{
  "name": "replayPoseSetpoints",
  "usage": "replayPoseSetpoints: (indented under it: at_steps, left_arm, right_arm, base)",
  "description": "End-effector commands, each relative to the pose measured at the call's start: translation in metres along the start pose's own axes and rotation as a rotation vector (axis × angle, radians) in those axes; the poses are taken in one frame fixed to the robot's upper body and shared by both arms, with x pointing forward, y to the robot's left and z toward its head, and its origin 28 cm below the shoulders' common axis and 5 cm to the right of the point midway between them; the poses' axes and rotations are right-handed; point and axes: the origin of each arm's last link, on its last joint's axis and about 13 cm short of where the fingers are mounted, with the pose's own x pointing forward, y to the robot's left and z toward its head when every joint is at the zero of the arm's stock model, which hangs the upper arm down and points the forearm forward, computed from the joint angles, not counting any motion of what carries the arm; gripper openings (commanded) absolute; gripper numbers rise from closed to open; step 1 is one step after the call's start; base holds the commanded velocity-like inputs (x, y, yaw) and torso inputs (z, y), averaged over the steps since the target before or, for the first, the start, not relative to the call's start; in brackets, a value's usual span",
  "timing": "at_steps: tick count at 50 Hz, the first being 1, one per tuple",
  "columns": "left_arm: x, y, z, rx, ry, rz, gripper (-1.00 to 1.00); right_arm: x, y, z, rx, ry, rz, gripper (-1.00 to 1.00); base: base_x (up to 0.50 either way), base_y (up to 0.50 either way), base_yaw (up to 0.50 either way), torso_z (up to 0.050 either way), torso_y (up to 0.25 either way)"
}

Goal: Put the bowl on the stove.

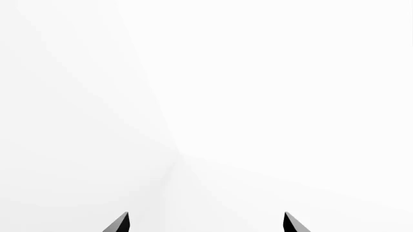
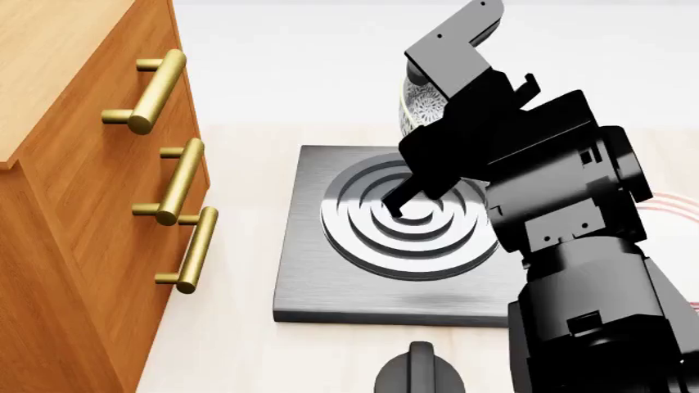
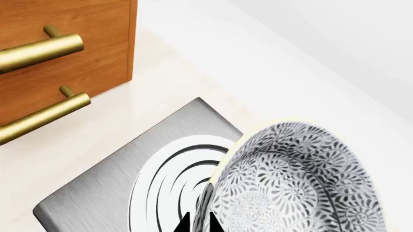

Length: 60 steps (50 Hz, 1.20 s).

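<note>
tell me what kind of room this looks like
Probably a simulated kitchen counter: a flat dark grey metal stove with ringed burner, a wooden drawer cabinet with brass handles, and a small black round knob.

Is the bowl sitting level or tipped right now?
Tipped. The bowl hangs above the stove, its rim pinched by the right gripper, patterned inside facing sideways.

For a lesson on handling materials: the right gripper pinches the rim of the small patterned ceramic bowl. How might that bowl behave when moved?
The grey-blue floral ceramic bowl looks rigid, so it probably won't flex. Its glossy surface suggests it could slip in the right gripper, which pinches only the thin rim. It hangs tilted over the dark grey square stove, so it may swing or chip if dropped.
</note>
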Motion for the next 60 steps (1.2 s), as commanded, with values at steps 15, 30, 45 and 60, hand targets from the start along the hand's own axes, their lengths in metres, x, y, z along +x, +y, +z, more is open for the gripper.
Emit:
replayPoseSetpoints:
  at_steps: [15,30,45,60]
  left_arm:
    - [-0.0005,0.0027,-0.0035,0.046,-0.013,0.028,1.00]
    - [-0.0013,0.0036,-0.0054,0.073,-0.028,0.017,1.00]
    - [-0.0024,0.0037,-0.0046,0.070,-0.031,-0.001,1.00]
    - [-0.0023,0.0041,-0.0044,0.076,-0.033,-0.009,1.00]
  right_arm:
    - [0.0135,0.0194,0.0088,0.040,-0.007,0.043,-1.00]
    - [0.0162,0.0231,0.0106,0.048,-0.018,0.061,-1.00]
    - [0.0162,0.0233,0.0111,0.063,-0.029,0.061,-1.00]
    - [0.0161,0.0233,0.0111,0.075,-0.036,0.051,-1.00]
  base:
    - [0.00,0.00,0.00,0.000,0.000]
    - [0.00,0.00,0.00,0.000,-0.023]
    - [0.00,0.00,0.00,0.000,-0.092]
    - [0.00,0.00,0.00,0.000,-0.113]
